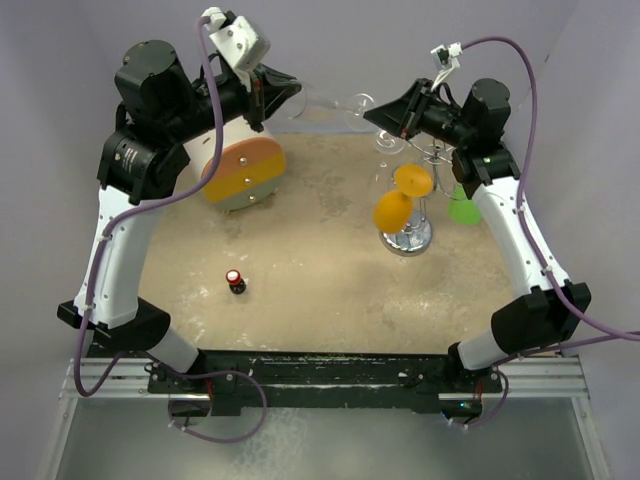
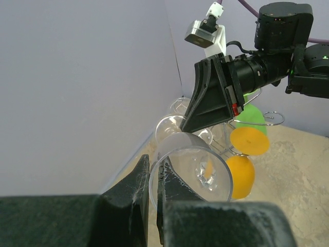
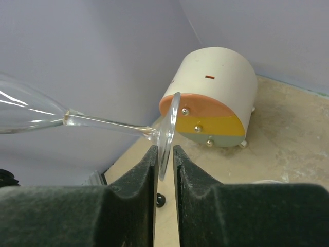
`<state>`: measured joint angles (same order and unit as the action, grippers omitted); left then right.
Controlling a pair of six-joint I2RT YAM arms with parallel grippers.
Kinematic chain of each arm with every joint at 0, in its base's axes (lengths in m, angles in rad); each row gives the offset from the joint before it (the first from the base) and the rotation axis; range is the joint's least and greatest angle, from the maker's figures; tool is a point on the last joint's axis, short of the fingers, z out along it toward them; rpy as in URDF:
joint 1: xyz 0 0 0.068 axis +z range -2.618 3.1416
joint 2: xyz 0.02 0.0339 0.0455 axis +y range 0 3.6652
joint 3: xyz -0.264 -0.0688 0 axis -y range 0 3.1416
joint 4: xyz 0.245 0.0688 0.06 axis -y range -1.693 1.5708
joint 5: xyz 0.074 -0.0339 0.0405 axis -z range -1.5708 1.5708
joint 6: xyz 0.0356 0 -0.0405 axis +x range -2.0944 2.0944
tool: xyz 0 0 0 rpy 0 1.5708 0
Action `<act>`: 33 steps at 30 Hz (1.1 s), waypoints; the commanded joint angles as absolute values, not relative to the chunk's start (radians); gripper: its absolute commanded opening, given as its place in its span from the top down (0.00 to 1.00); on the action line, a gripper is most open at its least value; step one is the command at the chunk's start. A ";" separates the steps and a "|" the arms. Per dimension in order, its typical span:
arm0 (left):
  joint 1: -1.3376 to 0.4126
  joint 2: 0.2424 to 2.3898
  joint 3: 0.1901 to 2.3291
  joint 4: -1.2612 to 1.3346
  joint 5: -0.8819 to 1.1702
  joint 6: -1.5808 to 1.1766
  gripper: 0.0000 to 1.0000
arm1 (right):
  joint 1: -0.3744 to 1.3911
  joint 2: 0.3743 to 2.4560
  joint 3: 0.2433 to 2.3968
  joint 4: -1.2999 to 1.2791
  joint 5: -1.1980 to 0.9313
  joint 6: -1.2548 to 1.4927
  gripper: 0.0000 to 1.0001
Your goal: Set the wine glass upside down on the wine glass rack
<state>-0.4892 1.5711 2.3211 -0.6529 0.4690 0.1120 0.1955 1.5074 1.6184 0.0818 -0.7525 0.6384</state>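
A clear wine glass (image 1: pixel 318 100) lies level in the air at the back of the table, spanning both grippers. My left gripper (image 1: pixel 283 95) is shut on the rim of its bowl (image 2: pixel 190 162); the left wrist view shows the rim pinched between the fingers (image 2: pixel 134 190). My right gripper (image 1: pixel 374 115) is closed on the glass's round foot (image 3: pixel 167 131), which sits tilted between the fingers, the stem (image 3: pixel 103 122) running left. The wine glass rack (image 1: pixel 408 238) stands just below and near the right gripper, with an orange glass (image 1: pixel 393 210) and a green glass (image 1: pixel 462 209) hanging on it.
A round cream box with an orange, yellow and grey face (image 1: pixel 243 170) lies under the left arm. A small dark bottle with a red cap (image 1: pixel 235 281) stands in the front left area of the table. The purple back wall is close behind the glass.
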 commanded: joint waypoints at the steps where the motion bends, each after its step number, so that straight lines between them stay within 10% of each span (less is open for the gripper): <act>1: -0.489 1.552 2.350 -0.578 0.484 0.094 1.00 | 0.199 1.490 1.636 0.149 -0.768 0.660 0.88; 3: -0.489 1.547 2.339 -0.580 0.490 0.094 0.99 | 0.199 1.483 1.646 0.140 -0.769 0.650 1.00; 16: -0.488 1.443 2.258 -0.653 0.471 0.168 0.38 | 0.098 1.400 1.671 0.044 -0.724 0.512 1.00; 33: -0.464 1.346 2.231 -0.692 0.296 0.284 0.08 | 0.074 1.227 1.880 -0.688 -0.820 -0.503 1.00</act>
